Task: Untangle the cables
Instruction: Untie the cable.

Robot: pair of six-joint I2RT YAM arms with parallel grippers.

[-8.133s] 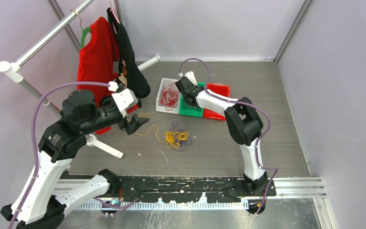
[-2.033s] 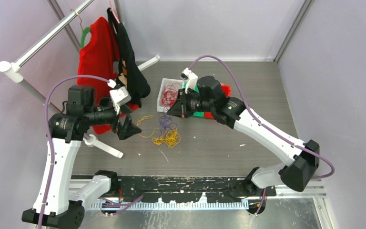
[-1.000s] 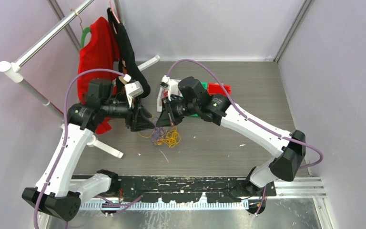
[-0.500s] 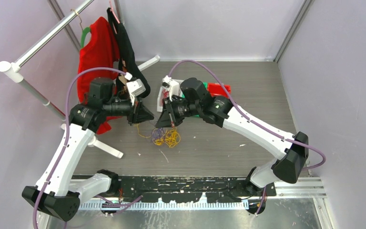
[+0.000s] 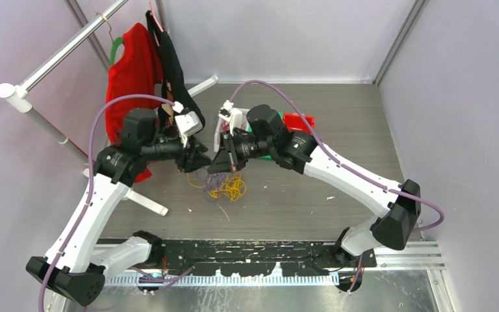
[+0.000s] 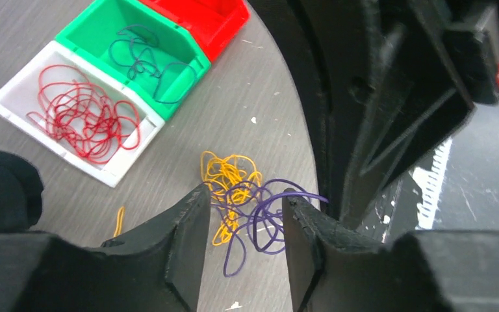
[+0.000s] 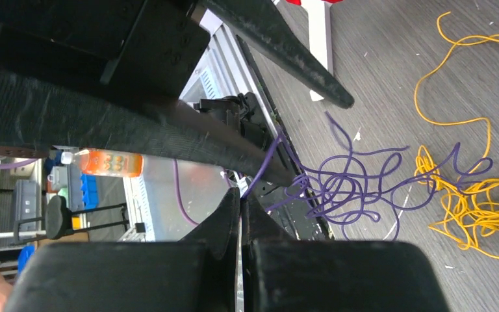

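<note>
A tangle of yellow-orange cable [image 5: 235,189] and purple cable [image 5: 214,183] lies on the grey table, below both grippers. My right gripper [image 5: 218,164] [image 7: 242,194] is shut on a strand of the purple cable [image 7: 344,185] and holds it up from the pile. My left gripper [image 5: 196,160] [image 6: 245,192] is open just left of it, tips almost touching it. The purple cable [image 6: 266,214] runs between its fingers, with one loop over the right fingertip [image 6: 292,198]. Yellow cable [image 6: 229,170] lies beyond. Red cables [image 6: 84,120] fill a white bin.
A green bin [image 6: 188,62] holds a dark purple cable, and a red bin [image 6: 211,16] [image 5: 299,121] sits beside it. A clothes rack with a red garment [image 5: 130,75] and a black one [image 5: 177,75] stands at the left; its white foot [image 5: 141,199] lies near the pile.
Both grippers came together over the pile. The right gripper, shut on the purple cable, has pulled it up and left out of the yellow tangle; the left gripper moved right to meet it.
</note>
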